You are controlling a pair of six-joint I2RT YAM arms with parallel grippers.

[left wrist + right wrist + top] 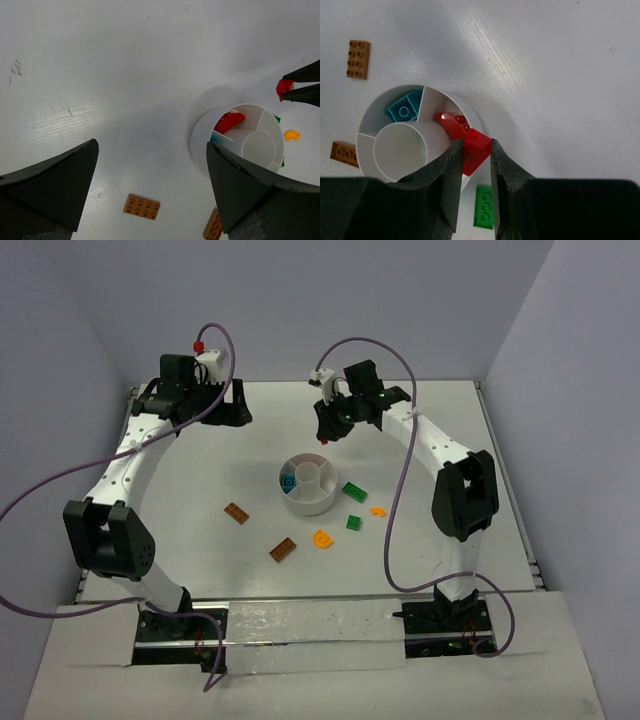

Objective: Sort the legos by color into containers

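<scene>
My right gripper [476, 142] is shut on a red lego [477, 152] and hangs over the far rim of the white dish [322, 503]. Below it, a curved red lego [449, 124] lies in one wedge. A teal lego [404, 107] lies in the neighbouring wedge. The central well [400, 150] holds nothing. On the table lie two brown-orange legos [237, 513] [283, 550], two green legos [354, 492] [353, 523] and two yellow-orange curved legos [322, 539] [377, 511]. My left gripper [151, 145] stands open at the far left, holding nothing.
The dish sits mid-table and the loose legos lie scattered in front of it and to its right. Purple cables loop from both arms. Grey walls enclose the table on the far side, left and right.
</scene>
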